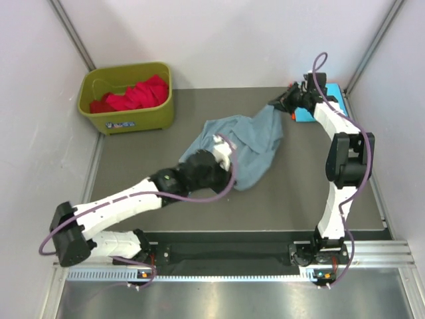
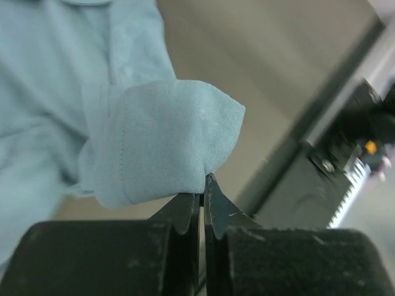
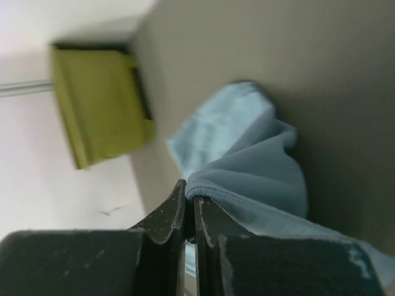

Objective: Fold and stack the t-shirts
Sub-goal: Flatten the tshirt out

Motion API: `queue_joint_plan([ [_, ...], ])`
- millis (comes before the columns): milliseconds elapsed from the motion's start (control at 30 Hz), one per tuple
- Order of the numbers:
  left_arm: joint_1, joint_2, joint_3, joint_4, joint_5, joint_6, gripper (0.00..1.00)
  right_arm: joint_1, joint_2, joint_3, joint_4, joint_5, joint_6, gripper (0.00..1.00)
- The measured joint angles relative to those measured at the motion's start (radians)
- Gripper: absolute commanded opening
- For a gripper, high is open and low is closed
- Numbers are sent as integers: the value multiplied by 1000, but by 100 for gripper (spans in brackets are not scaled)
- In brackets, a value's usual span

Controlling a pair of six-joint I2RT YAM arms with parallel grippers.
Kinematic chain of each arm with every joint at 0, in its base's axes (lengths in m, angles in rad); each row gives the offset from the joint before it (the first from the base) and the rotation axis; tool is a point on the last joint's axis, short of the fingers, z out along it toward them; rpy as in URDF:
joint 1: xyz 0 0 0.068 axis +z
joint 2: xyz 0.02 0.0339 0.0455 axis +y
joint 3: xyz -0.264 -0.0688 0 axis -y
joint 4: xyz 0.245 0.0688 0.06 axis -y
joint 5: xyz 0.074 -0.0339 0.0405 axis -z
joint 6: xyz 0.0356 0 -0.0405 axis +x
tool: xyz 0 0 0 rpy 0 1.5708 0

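While the grey-blue t-shirt (image 1: 252, 143) lies crumpled across the middle of the table (image 1: 133, 166), my left end effector (image 2: 202, 190) is pinched on a folded edge at its near left side. My right end effector (image 3: 190, 200) grips a hem at its far right corner. Red t-shirts (image 1: 136, 93) fill the green bin (image 1: 126, 121) at far left; a cyan t-shirt (image 1: 305, 117) lies beneath my right arm.

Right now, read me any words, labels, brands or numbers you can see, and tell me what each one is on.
Nothing in any view is legible.
The sticker on the front of the olive-green bin: it is printed, but too small to read.
On the grey-blue t-shirt: no print or label text shows.
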Motion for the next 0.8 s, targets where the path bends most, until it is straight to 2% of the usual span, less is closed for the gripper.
queue_joint_plan([
  [67,-101,47,-3,16,-14,-9,0,-25,-11,-27,-93,14,-84,0],
  [133,-190,104,4,42,-8,-11,17,-49,-16,-30,-173,32,-159,0],
  [200,-250,169,31,47,19,-5,38,-68,-23,-29,-238,57,-237,1],
  [300,-306,280,99,31,86,8,53,-81,-27,-25,-307,90,-320,4],
  [333,-315,309,119,24,110,14,62,-82,-27,-23,-331,100,-348,6],
  [367,-319,328,134,13,131,20,66,-80,-27,-23,-354,108,-370,10],
  [533,-312,304,146,-86,98,35,75,-69,-42,-50,-435,148,-457,30],
  [633,-281,211,146,-178,-23,16,76,-65,-101,-145,-450,177,-490,51],
  [733,-185,80,139,-228,-116,-27,75,-65,-179,-240,-473,208,-515,62],
  [800,-70,-15,117,-240,-162,-81,74,-65,-229,-290,-480,228,-529,65],
])
